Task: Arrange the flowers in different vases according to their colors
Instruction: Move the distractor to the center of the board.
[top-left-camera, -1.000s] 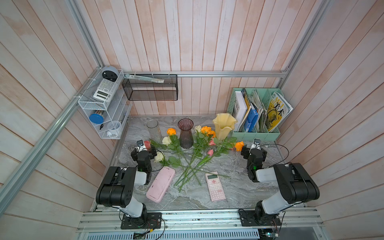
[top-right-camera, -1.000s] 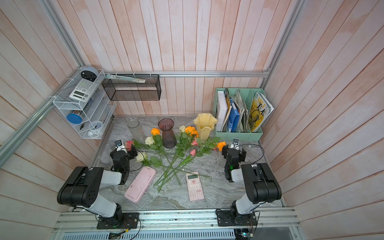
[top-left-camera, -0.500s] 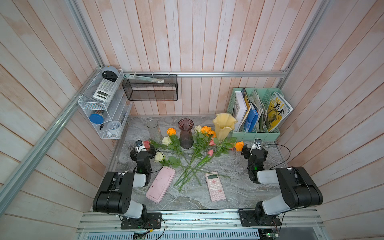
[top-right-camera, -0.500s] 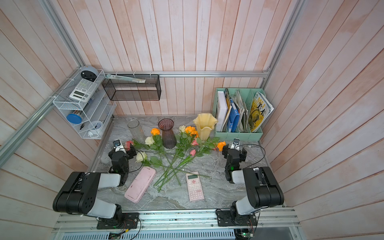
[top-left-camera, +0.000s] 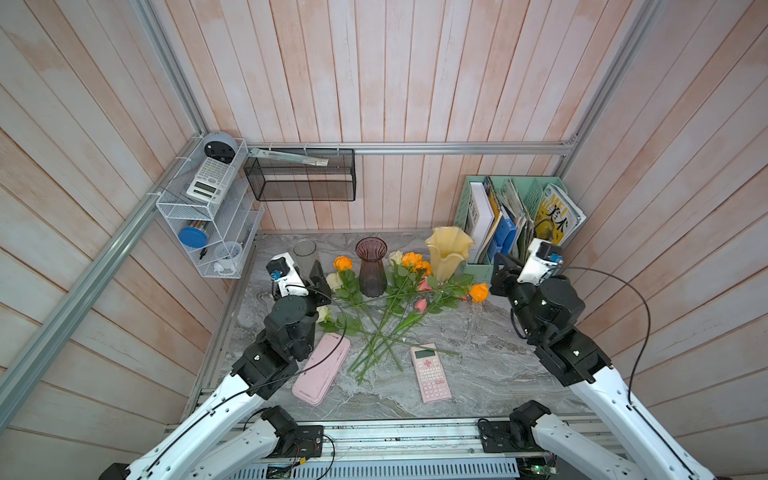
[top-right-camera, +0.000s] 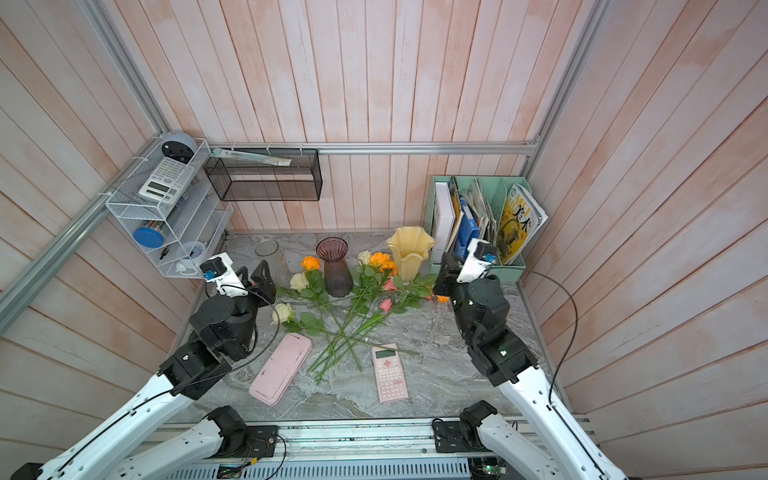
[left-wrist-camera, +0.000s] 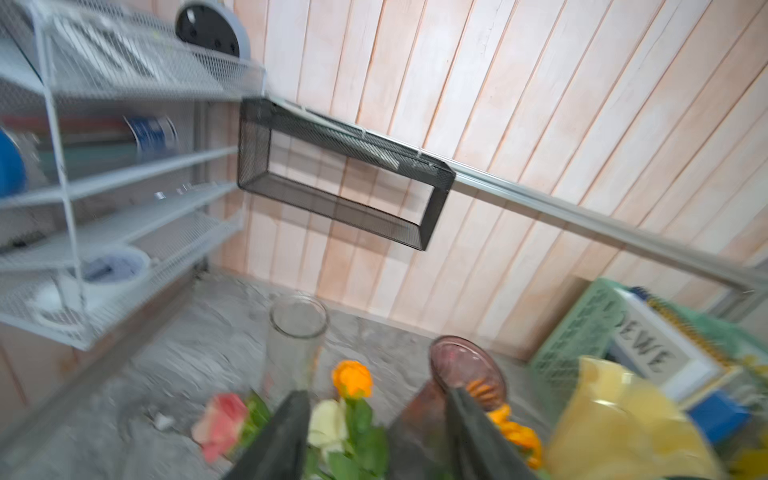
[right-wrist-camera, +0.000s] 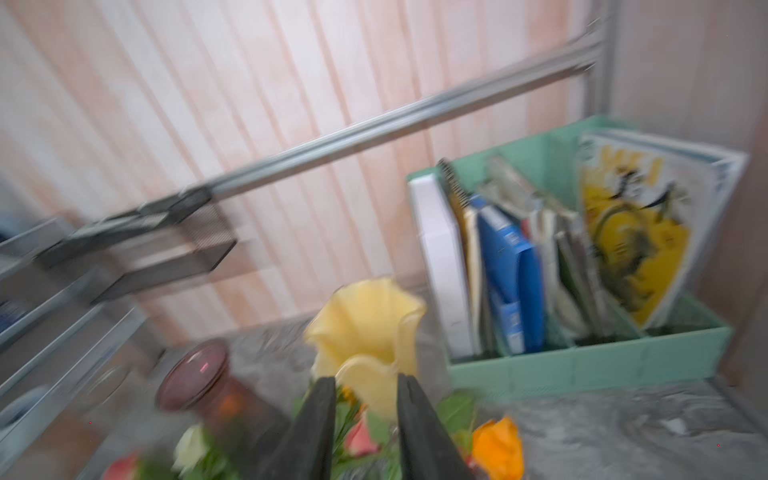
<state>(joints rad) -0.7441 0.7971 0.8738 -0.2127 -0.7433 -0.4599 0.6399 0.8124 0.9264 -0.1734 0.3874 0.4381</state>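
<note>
Top views both showed the flowers (top-left-camera: 399, 286) heaped mid-table, stems running front-to-back, heads toward the rear-edge vases (top-left-camera: 371, 266). I saw left gripper (left-wrist-camera: 376, 395) and right gripper (right-wrist-camera: 366, 380) part-open, holding nothing.

Colours over the grey-veined surface (top-left-camera: 490, 324)
Flowers (top-left-camera: 411, 259) were orange, cream, pink; vases (top-left-camera: 371, 266) were clear, ribbed purple, pale yellow.

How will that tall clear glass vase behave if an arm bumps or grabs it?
Probably tippy: the clear glass vase stands tall, narrow and empty. Its smooth wall looks slippery to grip. Being a cylinder, it would likely roll across the table if it fell.
</note>
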